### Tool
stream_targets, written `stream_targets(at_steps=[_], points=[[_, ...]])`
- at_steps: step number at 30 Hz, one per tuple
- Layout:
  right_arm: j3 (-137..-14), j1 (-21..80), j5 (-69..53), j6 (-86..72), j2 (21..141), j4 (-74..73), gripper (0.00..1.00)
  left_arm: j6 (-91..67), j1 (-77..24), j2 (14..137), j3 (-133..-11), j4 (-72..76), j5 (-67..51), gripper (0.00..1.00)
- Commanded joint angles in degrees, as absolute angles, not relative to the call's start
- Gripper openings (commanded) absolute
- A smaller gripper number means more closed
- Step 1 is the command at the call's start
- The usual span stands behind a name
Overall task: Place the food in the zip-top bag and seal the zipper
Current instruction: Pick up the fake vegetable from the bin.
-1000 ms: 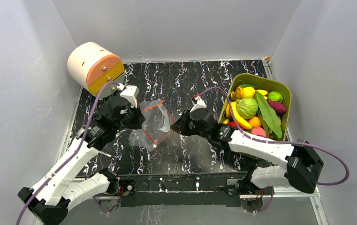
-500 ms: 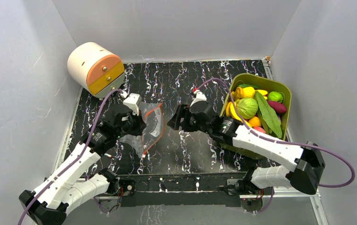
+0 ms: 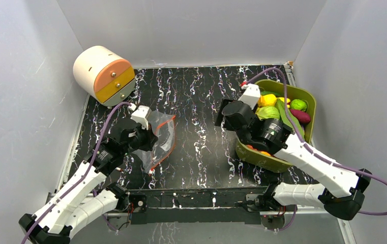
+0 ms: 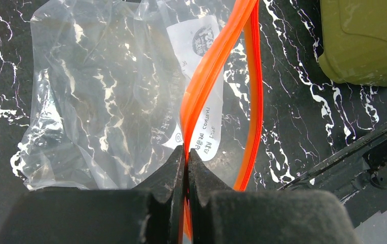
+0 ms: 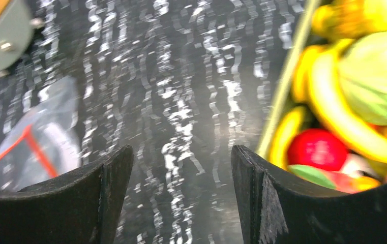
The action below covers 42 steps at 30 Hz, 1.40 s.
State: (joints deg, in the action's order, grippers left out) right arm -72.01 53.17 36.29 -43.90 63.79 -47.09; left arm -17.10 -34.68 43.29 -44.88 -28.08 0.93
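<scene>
Plain white walls [image 3: 191, 30] are closing in the scene on three sides, and a table [image 3: 196, 86] of glossy black with white marble veining is filling the floor between them. The right arm is reaching over the near left corner of an olive-green tub [image 3: 260, 160], a smooth rounded-rectangle bin standing at the table's right edge. A cream cylinder drum [image 3: 102, 73] with an orange and yellow face is lying on its side in the far left corner.

The zip-top bag [image 3: 161, 137] is sitting left of centre on the table, well apart from the tub; it is clear, crinkled and catching the light. The food [image 3: 298, 105] is all lying heaped in the tub, none of it in the bag.

The overhead view is showing the whole layout, but not how the jaws stand. The left wrist view is giving that for the left gripper [image 4: 186, 152]: its dark fingers are pressed together, pinching one track of the orange zipper [image 4: 206, 81], while the other track is bowing away to the right, so the bag's mouth is gaping. The same view is showing a white printed label [image 4: 199, 46] inside the film.

The right wrist view, blurred, is showing the right gripper [image 5: 181, 152] with its fingers spread wide and nothing between them, hanging over bare table beside the tub's rim. Here too the pieces of food are looking distinct: yellow bananas [image 5: 333, 107], a pale green ball [image 5: 379, 81] and a shiny red ball [image 5: 317, 150]
</scene>
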Motion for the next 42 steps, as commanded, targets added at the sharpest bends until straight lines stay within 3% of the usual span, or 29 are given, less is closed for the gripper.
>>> stream_targets(at_steps=[1, 5, 11, 25, 42], points=[[-77.12, 50.68, 53.16, -46.54, 63.51, -60.20, 0.70, -16.18, -34.69, 43.75, -44.84, -26.71, -0.04, 0.00], [-77.30, 44.38, 55.25, -40.75, 63.48, -58.29, 0.72, -15.83, -34.73, 44.34, -44.92, -26.57, -0.88, 0.00], [-73.12, 29.94, 44.12, -27.16, 63.85, -47.08, 0.76, -15.56, -34.71, 43.97, -44.95, -26.63, -1.40, 0.00], [-70.63, 11.72, 33.26, -20.11, 73.98, -44.16, 0.89, -15.64, -34.72, 43.52, -44.68, -26.64, -2.49, 0.00], [-63.46, 4.21, 18.25, -16.82, 73.54, -38.96, 0.97, -15.71, -34.72, 42.98, -44.43, -26.26, -2.77, 0.00]])
